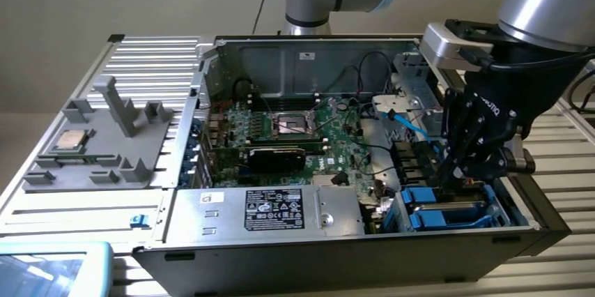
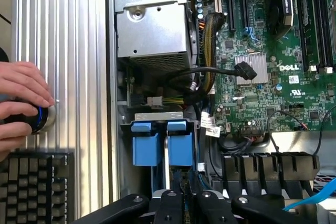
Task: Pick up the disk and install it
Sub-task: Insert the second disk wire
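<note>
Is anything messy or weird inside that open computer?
A loose blue cable runs over the black fan shroud. A black cable lies unconnected across the motherboard. A person's hand rests on a knob beside the case. Nothing looks broken.

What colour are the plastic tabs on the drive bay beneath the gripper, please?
Blue; the plastic tabs show best in the wrist view, just beyond the gripper.

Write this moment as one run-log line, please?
gripper: shut, low inside computer case | nearest: blue drive bay | disk: held in gripper at bay, unconfirmed | hand: on knob beside case
</note>
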Controlling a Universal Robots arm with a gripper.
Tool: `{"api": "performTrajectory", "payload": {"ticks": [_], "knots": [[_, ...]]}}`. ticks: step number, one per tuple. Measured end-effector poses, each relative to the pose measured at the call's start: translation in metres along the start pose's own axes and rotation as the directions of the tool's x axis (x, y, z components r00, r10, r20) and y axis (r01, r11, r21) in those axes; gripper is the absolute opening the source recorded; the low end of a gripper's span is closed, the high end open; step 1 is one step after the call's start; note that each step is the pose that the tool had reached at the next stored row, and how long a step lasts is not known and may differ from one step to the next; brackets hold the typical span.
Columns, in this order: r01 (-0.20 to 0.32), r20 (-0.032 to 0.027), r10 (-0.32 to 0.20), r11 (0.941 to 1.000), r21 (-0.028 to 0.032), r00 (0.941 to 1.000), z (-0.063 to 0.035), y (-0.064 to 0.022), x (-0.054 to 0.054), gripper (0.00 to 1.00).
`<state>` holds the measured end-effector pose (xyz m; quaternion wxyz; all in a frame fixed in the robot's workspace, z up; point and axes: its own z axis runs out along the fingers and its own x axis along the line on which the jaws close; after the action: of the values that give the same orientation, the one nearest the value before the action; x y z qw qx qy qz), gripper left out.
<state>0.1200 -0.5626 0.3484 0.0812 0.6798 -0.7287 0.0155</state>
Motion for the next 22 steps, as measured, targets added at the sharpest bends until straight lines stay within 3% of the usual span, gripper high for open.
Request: {"api": "performTrajectory", "payload": {"ticks": [22], "knots": [[0.001, 0.0001, -0.001, 1.0000, -0.0001, 1.0000, 0.0076, -0.0016, -0.0030, 0.15]]}}
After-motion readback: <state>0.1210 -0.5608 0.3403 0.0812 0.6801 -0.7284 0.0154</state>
